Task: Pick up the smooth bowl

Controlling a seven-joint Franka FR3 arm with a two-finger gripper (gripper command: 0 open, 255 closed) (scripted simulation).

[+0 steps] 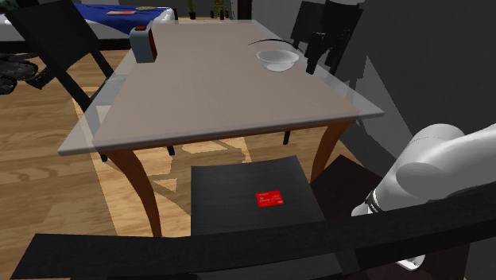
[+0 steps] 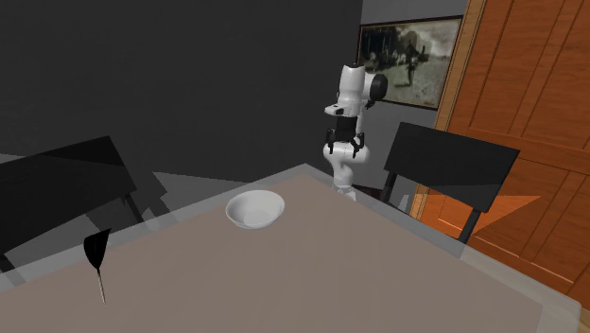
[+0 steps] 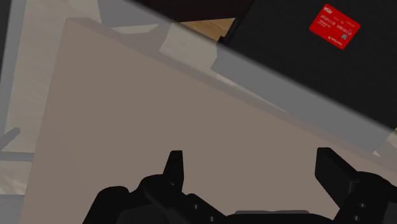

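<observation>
A white bowl (image 1: pixel 277 60) sits right way up on the table (image 1: pixel 207 103), close to the edge at the shoulder view's right. It looks empty.

The robot's hand (image 3: pixel 254 173) hangs over the table, by the edge where a black chair (image 3: pixel 286 44) is pushed in. A small red card (image 3: pixel 334 25) lies on the chair's seat. The hand is well apart from the bowl. Its two black fingers (image 3: pixel 175 167) are spread wide, with nothing between them. I think they are apart so one can go inside the bowl's thin rim and one outside.

To my eye the job has hardly begun, as the hand must first cross the table to the bowl. A smooth bowl may slip, so the pinch should be firm. A black thing on a thin stick (image 2: pixel 95 255) lies on the table too, apart from the bowl.
</observation>
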